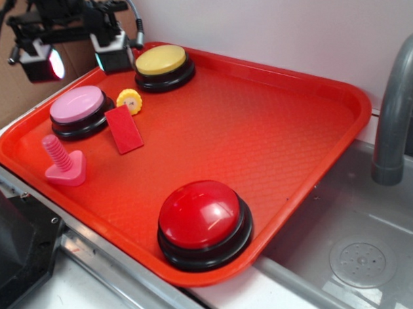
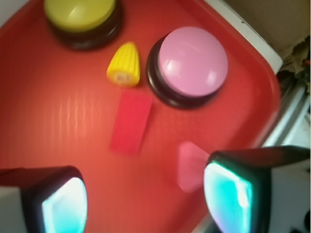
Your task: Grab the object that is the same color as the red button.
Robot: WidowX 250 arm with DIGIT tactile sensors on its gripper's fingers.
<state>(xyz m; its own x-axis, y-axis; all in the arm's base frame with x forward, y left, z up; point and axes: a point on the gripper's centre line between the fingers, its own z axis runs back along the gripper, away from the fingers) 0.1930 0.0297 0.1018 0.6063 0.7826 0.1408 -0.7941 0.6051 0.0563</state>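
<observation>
The red block (image 1: 123, 129) lies flat on the tray (image 1: 274, 145), just right of the pink button (image 1: 80, 111) and touching or nearly touching the yellow gear-like disc (image 1: 130, 101) at its far end. The pink bolt (image 1: 63, 163) stands near its left side. Being thin and flat, the block may well slip from under the fingertips or be pushed along the tray; crowded neighbours could catch a finger first, and its colour blends with the tray. The red button (image 1: 204, 222) sits well apart, near the front edge. The tool (image 2: 146, 194) hangs above the far left corner, jaws wide and empty, block ahead between them in the wrist view.
</observation>
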